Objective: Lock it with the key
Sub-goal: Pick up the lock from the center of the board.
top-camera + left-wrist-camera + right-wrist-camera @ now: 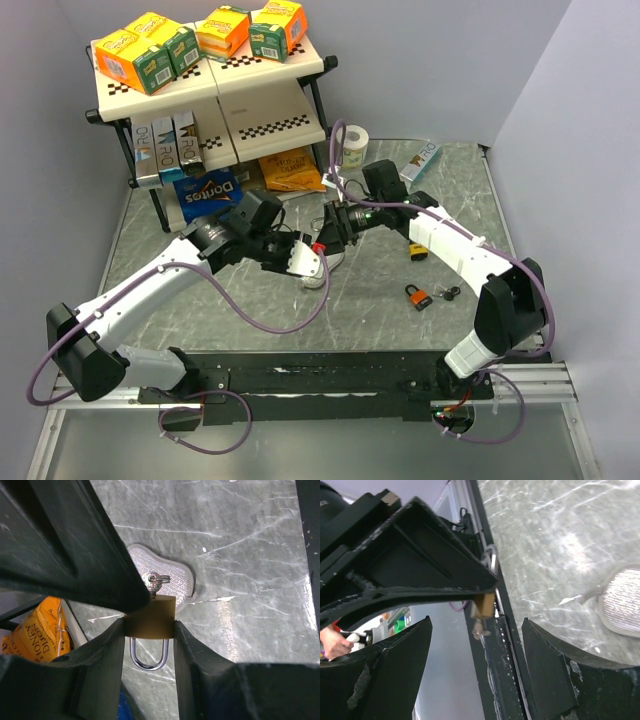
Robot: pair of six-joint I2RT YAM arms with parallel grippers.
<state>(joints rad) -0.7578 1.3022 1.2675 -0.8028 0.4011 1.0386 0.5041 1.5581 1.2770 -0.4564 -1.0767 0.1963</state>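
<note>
Your left pincer clamps the brass padlock with silver shackle; your right pincer stands open astride its small silver key.

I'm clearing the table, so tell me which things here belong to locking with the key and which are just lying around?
In the job:
brass padlock, clamped in the left end effector
key in it
right end effector, open around the key

Lying about:
orange padlock
Doritos bag
white roll
silvery pad
shelf boxes
</note>
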